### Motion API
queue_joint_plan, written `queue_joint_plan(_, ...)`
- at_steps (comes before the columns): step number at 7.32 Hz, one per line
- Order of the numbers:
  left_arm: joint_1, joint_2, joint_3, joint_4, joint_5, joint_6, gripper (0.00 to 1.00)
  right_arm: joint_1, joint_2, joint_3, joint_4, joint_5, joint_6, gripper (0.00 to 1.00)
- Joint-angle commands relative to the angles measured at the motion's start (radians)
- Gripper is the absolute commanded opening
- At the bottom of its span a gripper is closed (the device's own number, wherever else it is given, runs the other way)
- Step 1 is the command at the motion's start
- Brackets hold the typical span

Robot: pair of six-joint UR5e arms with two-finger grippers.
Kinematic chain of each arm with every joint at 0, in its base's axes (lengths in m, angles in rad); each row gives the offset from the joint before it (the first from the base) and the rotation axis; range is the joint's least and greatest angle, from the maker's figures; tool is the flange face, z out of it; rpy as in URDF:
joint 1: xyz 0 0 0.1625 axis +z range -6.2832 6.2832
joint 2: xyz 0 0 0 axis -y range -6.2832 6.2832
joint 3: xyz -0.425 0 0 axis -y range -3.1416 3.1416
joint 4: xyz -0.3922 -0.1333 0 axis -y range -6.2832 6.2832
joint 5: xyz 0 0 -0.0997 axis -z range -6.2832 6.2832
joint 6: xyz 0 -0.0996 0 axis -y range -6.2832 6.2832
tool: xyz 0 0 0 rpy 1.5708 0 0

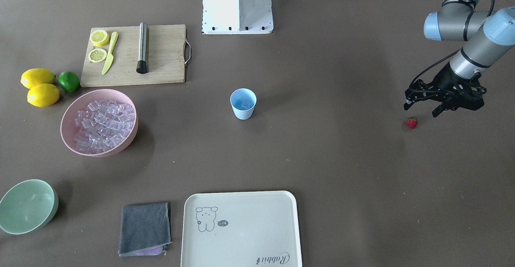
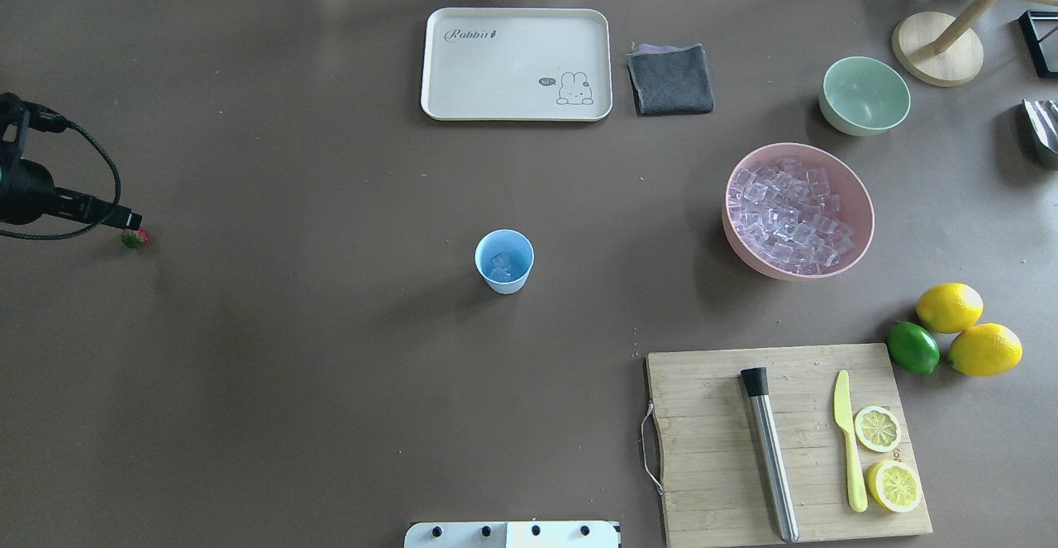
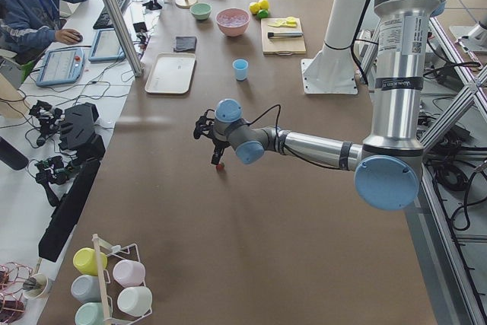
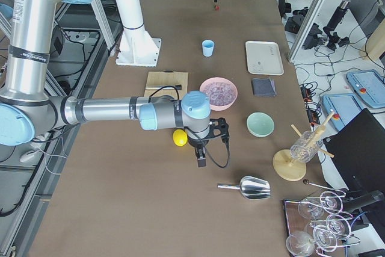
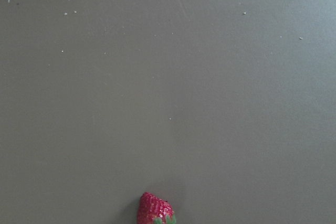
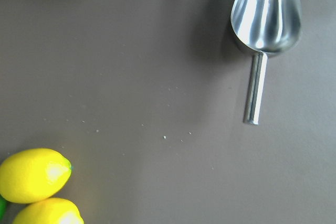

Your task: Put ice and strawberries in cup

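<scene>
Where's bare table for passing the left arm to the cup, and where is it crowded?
Bare table runs from the strawberry, by the left gripper, to the cup, and all around the cup. The tray holds nothing. Crowded: the pink bowl, cutting board and lemons cluster together.

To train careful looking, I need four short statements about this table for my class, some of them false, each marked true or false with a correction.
1. The cup already holds some ice. True.
2. The strawberry is in the cup. False: it lies on the table, just below the open left tool.
3. The scoop lies in the pink bowl. False: it lies on the table, apart from the bowl.
4. A knife lies on the board. True.
</scene>
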Motion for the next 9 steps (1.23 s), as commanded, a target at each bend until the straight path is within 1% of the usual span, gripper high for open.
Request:
queue_joint_plan(1, 0.053, -0.004, 0.012, -0.002, 0.02, -0.06, 0.98, 0.054, -0.037, -0.01, 0.001, 0.0, -0.009, 1.0)
queue_joint_plan(2, 0.058, -0.005, 0.015, 0.0, 0.068, -0.062, 0.98, 0.054, -0.037, -0.01, 0.001, 0.004, -0.009, 1.0)
queue_joint_plan(3, 0.061, -0.011, 0.038, 0.0, 0.079, -0.054, 0.97, 0.054, -0.037, -0.01, 0.003, 0.005, -0.009, 1.0)
queue_joint_plan(4, 0.061, -0.04, 0.079, 0.001, 0.092, -0.053, 0.97, 0.054, -0.037, -0.01, 0.003, 0.006, -0.009, 1.0)
queue_joint_plan(5, 0.063, -0.051, 0.093, 0.001, 0.121, -0.051, 0.97, 0.053, -0.037, -0.01, 0.003, 0.006, -0.009, 1.0)
queue_joint_plan(7, 0.092, -0.062, 0.112, 0.0, 0.135, -0.051, 0.96, 0.053, -0.037, -0.01, 0.003, 0.008, -0.009, 1.0)
queue_joint_plan(8, 0.093, -0.061, 0.112, 0.0, 0.136, -0.051, 0.85, 0.053, -0.037, -0.01, 0.003, 0.009, -0.009, 1.0)
queue_joint_plan(9, 0.093, -0.054, 0.112, 0.0, 0.136, -0.037, 0.77, 0.053, -0.037, -0.01, 0.001, 0.009, -0.009, 1.0)
